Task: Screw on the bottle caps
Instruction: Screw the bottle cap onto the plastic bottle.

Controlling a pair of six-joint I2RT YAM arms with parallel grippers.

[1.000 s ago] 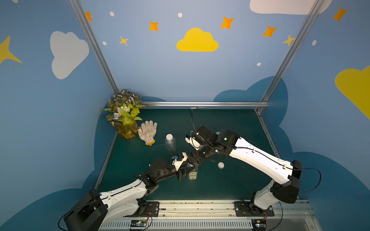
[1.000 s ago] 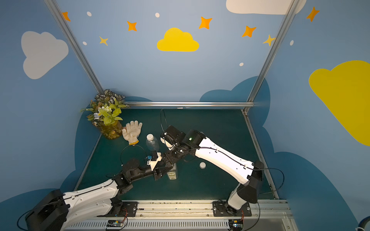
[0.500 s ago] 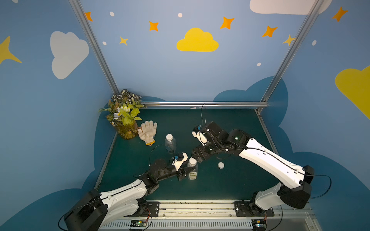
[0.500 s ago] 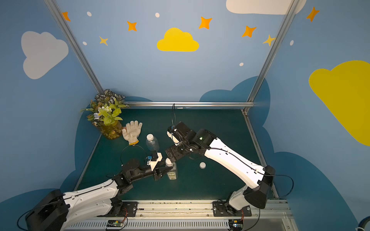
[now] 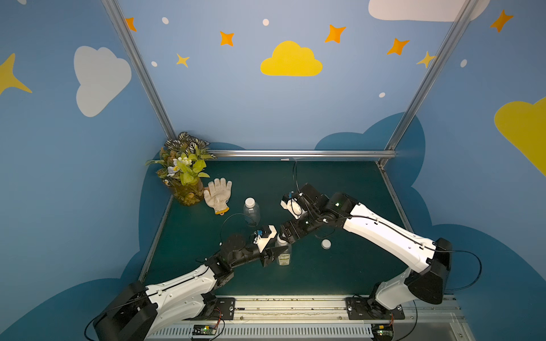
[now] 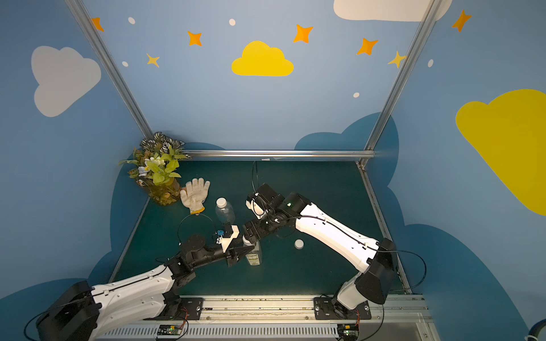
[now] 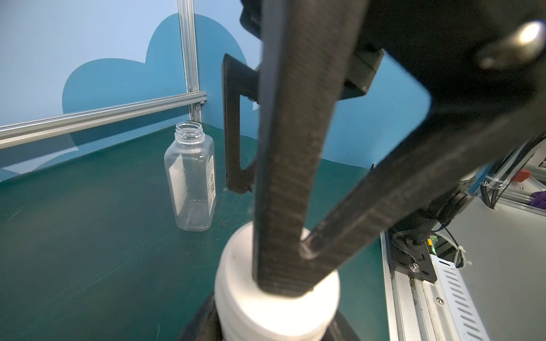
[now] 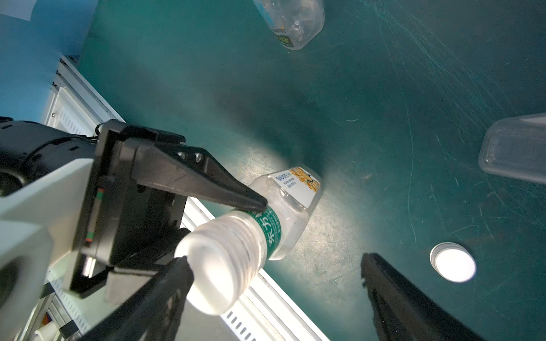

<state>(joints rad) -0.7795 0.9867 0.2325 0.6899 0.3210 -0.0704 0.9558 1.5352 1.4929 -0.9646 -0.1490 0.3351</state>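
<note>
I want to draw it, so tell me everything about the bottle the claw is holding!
The bottle is small, slim and clear plastic, standing upright on the green table. A ribbed white cap sits on its neck, above a green band with white writing; a white and orange label is on its body. The left claw pinches it just below the cap. One finger of the open right claw seems to touch the cap.
</note>
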